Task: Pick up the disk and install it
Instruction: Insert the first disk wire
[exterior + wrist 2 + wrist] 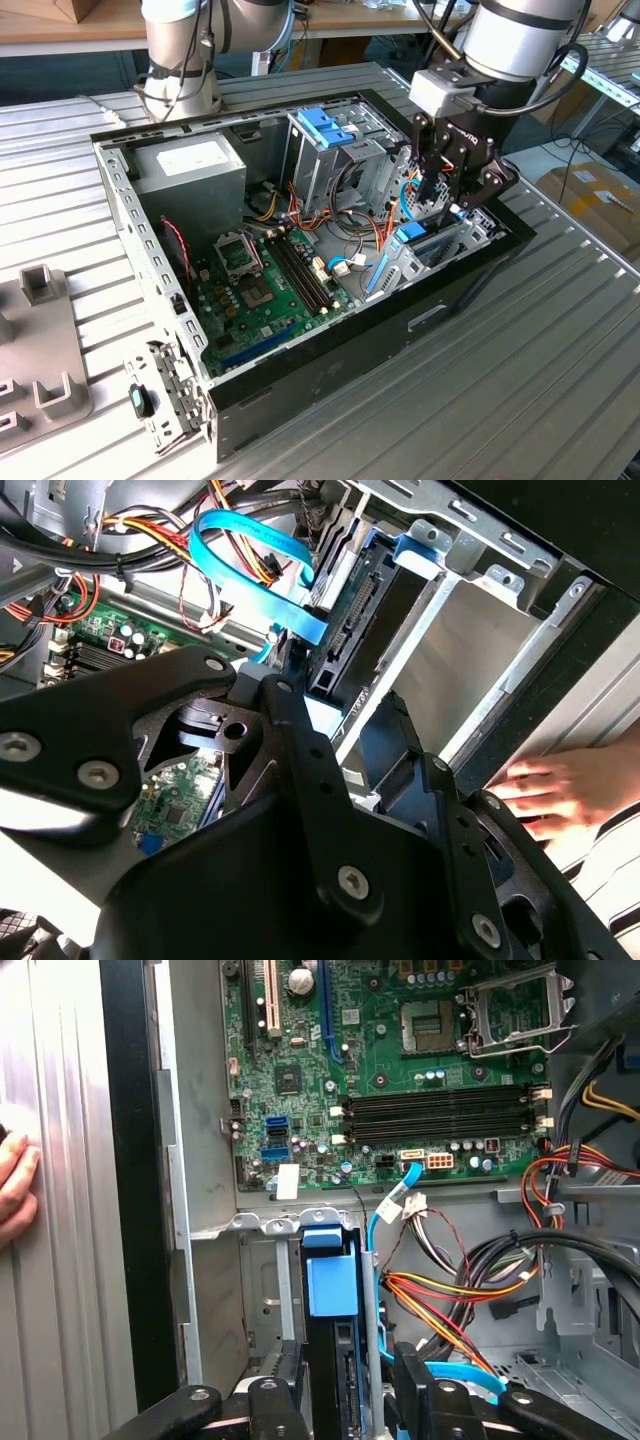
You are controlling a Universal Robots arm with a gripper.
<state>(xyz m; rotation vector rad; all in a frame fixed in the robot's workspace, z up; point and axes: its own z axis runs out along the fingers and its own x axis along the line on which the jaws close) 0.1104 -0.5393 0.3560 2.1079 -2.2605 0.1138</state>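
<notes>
A robot arm's black gripper (440, 203) hangs inside an open computer case (330, 372) on a ribbed metal table (560, 365), just above the disk (412, 235), which stands on edge at the case's end toward the exterior view's right; green motherboard (255, 298), grey power supply (195, 165) and blue-topped drive cage (325, 145) lie exposed.

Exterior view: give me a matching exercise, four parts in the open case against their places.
1 silver disk in light blue carrier rail
2 green motherboard
3 grey metal power supply box
4 blue plastic bracket

A atop the tall metal drive cage
B flat in the black case
C corner, exterior view's left
D on edge below the gripper

Pairs: 1-D, 2-B, 3-C, 4-A
</notes>
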